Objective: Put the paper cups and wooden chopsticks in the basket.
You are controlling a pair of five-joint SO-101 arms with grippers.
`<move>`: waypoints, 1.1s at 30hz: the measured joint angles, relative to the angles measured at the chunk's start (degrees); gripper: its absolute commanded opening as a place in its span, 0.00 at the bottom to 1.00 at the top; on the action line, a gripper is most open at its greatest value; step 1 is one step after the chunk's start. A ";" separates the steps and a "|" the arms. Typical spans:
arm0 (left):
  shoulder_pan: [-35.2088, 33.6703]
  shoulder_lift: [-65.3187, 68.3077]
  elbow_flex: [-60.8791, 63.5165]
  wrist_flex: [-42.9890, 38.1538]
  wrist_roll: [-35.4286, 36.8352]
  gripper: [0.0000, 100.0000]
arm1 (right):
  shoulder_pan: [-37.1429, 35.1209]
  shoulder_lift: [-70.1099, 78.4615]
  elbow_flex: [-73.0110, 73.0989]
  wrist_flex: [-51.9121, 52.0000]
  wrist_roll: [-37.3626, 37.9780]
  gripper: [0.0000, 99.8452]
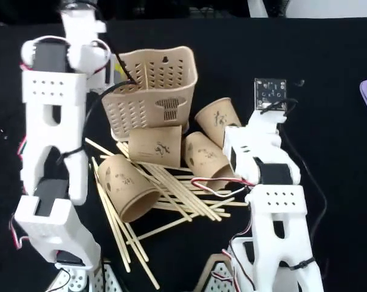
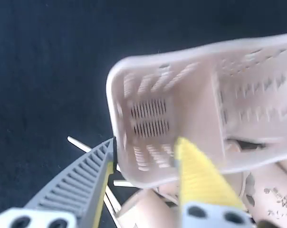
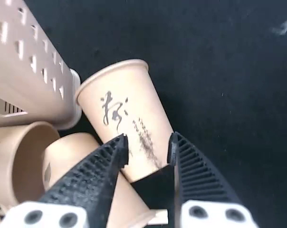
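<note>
Black table (image 1: 329,36): carries the basket, four paper cups and a scatter of chopsticks, between the two white arms.
Basket (image 1: 153,97): tan slotted plastic, at the far middle of the table. It is upright, and its opening and one long slotted wall both show from above. Its long axis runs roughly across the table, and its near edge is touching the middle cup.
Left gripper (image 2: 146,142): at the basket's (image 2: 181,104) left end. The jaws are spread wide, the grey one outside the end wall and the yellow one over the rim, with the basket's corner between them.
Rightmost cup (image 1: 219,120): lying on its side just beside the basket's right corner. Its long axis runs from the right arm (image 1: 274,207) toward the far side, mouth end away from the arm.
Right gripper (image 3: 148,137): the black jaws are part open above the narrow base end of the rightmost cup (image 3: 127,109), not yet against its sides.
Middle cup (image 1: 155,146): on its side, long axis across the table.
Front-right cup (image 1: 206,159): on its side, set diagonally, touching the rightmost cup.
Front-left cup (image 1: 130,185): on its side on the sticks, set diagonally, wider end toward the near edge.
Chopsticks (image 1: 177,194): a loose fan of pale wood under and around the cups. Most run diagonally from far left to near right, and a few near the right arm lie nearly crosswise.
</note>
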 measured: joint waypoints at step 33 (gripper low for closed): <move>-22.95 -63.82 96.62 -36.75 -11.78 0.24 | -7.12 -5.19 1.41 13.27 46.95 0.19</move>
